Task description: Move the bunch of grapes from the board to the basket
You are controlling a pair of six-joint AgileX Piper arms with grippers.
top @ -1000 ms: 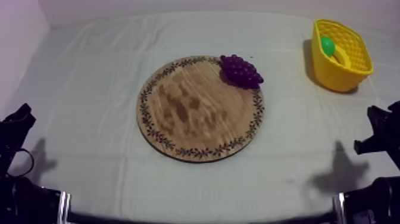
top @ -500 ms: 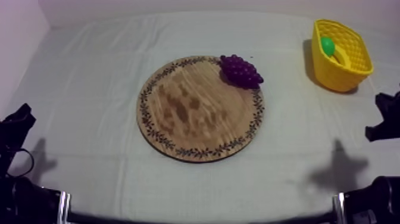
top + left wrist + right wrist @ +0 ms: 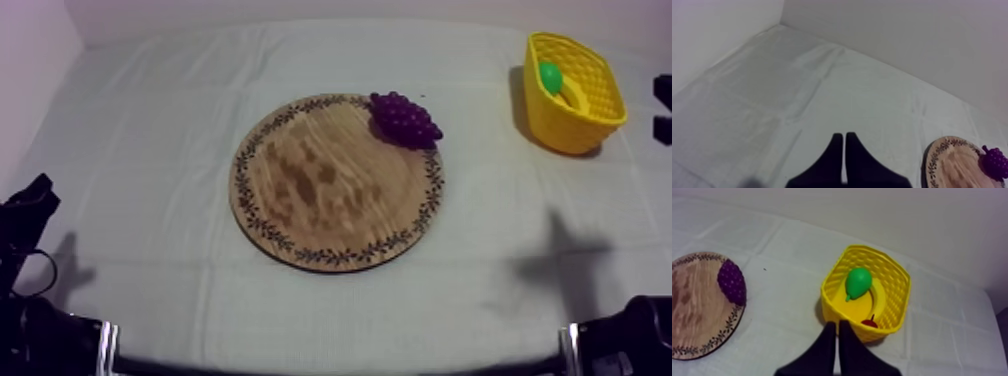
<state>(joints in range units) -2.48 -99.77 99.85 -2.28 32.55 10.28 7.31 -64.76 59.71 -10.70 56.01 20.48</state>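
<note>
The purple bunch of grapes [image 3: 405, 119] lies on the far right rim of the round wooden board [image 3: 320, 185]. At the far right of the table stands the yellow basket [image 3: 602, 98]. My right gripper [image 3: 837, 324] is shut on nothing and hovers just short of the basket [image 3: 836, 287], with the grapes [image 3: 732, 281] and the board [image 3: 694, 310] off to its side. In the top view it is a black shape [image 3: 663, 98] beside the basket. My left gripper [image 3: 844, 136] is shut and empty, resting low at the table's left [image 3: 30, 200], far from the board [image 3: 952, 165].
Inside the basket lie a green pear [image 3: 857, 283], a banana [image 3: 877, 297] and a small red fruit [image 3: 870, 322]. Grey-white cloth covers the table, and pale walls run along the far and left sides.
My right arm has risen from the table's lower right and moved away toward the basket's right side. The left arm, grapes, board and basket have not moved.
</note>
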